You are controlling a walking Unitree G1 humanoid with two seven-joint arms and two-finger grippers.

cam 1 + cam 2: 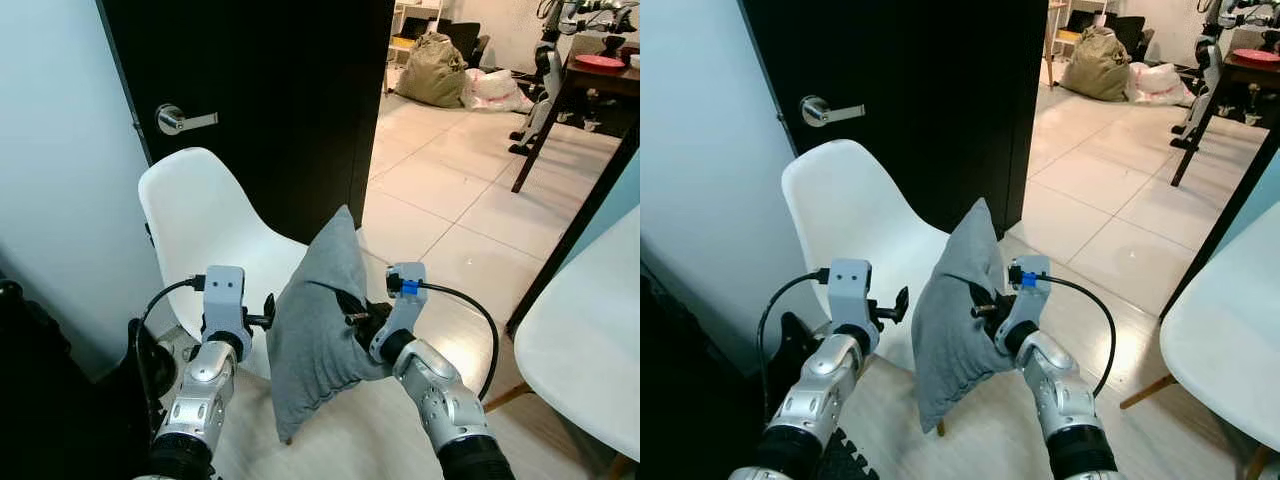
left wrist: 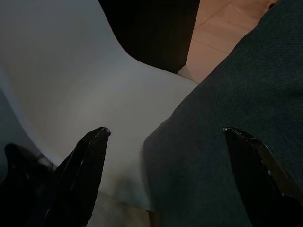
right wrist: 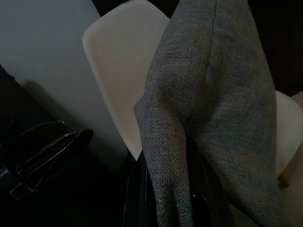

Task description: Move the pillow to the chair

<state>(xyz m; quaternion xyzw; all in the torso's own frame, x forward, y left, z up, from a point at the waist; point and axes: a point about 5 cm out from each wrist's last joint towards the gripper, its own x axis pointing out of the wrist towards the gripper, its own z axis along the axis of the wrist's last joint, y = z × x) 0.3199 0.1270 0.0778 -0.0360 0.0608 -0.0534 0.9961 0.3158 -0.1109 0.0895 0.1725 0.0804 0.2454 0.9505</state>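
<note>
Two pincers were up in front of the robot, one on each side of the grey pillow (image 1: pixel 318 325). The right pincer (image 1: pixel 352 318) was clamped on the pillow's right flank; the fabric bunched and folded around its fingers, and in the right wrist view the cloth (image 3: pixel 208 118) ran down between them. The left pincer (image 2: pixel 165 142) stood spread wide, both black fingertips (image 2: pixel 97 137) well apart. One tip lay over the pillow's cloth, the other over the chair shell; contact with the pillow could not be told. In the left eye view this pincer sat just beside the pillow's left edge.

The pillow was held upright on a corner, top point up, above the front part of the seat of the white chair (image 1: pixel 200 215). Its lowest corner hung past the seat's front edge, over the light wood floor (image 1: pixel 350 430).

Edges and room: the chair back rose to the left of the pillow, against the pale wall (image 1: pixel 60 150). The black door (image 1: pixel 260 90) with its silver lever handle (image 1: pixel 180 120) stood behind the chair. To the right, tiled floor (image 1: pixel 450 190) lay open through the doorway. A second white chair (image 1: pixel 580 340) sat near the right arm. A dark counter (image 1: pixel 600 75) stood further off at the right.
</note>
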